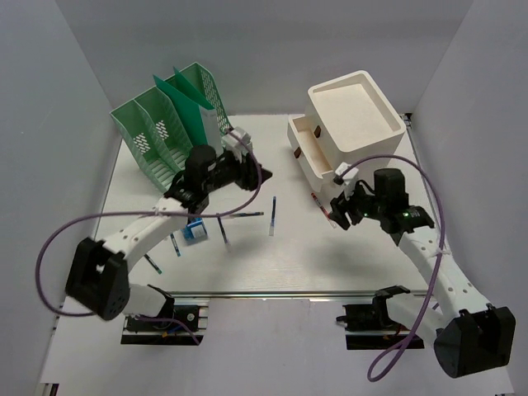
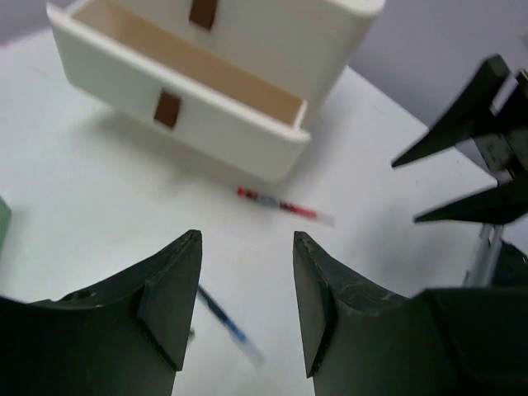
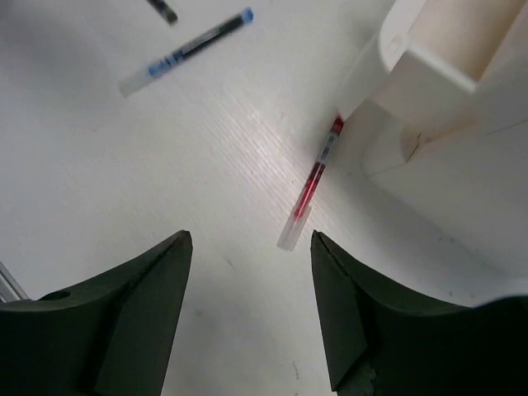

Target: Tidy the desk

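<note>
while my right gripper (image 3: 252, 241) hangs open over the red pen (image 3: 312, 183), which lies on the white surface (image 3: 99, 190) with one end at the corner of the drawer box (image 3: 462, 165), i judge that a finger could clip that box on the way down and skid the pen away; my left gripper (image 2: 246, 243) is open and empty too.

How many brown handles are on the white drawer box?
2: one brown handle on the pulled-out lower drawer, the other on the white plastic box front above it. Other sides are hidden.
</note>
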`<state>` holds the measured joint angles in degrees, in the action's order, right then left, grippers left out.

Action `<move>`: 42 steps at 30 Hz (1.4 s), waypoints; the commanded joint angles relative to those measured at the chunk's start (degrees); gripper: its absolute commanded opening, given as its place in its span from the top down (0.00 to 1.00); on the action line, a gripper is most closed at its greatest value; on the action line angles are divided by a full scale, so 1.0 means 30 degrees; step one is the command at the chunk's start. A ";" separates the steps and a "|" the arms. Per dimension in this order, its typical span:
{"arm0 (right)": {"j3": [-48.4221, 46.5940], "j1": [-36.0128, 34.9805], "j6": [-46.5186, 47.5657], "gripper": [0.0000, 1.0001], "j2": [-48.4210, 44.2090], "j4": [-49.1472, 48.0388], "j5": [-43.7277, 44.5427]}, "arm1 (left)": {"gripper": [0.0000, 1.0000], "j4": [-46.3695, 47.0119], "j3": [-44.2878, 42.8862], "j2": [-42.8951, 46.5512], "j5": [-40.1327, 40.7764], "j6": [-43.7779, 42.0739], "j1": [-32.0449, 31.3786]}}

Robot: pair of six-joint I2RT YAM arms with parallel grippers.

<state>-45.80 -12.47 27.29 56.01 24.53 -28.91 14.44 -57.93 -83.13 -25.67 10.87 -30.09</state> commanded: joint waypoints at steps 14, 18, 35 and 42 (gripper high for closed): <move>0.1732 -0.3344 -0.1067 0.34 0.3359 -0.2550 0.8289 | 0.29 -0.6069 0.3464 0.6911 0.3079 -0.0811 -0.0342; 0.1615 -0.3345 -0.1536 0.37 0.4763 -0.3430 0.7850 | 0.28 -0.6483 0.3285 0.6997 0.3254 -0.1251 -0.0342; 0.2522 -0.3430 -0.1040 0.54 0.7404 -0.6038 0.8434 | 0.27 -0.5955 0.3695 0.7643 0.2961 -0.1515 -0.0342; 0.2494 -0.3315 -0.0717 0.55 0.8487 -0.6741 0.8667 | 0.27 -0.5955 0.3724 0.7759 0.2786 -0.1516 -0.0342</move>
<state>-38.35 -22.52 24.29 80.73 7.79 -3.77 -3.99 -46.24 -61.60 -16.53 6.85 -30.98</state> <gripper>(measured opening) 0.453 0.732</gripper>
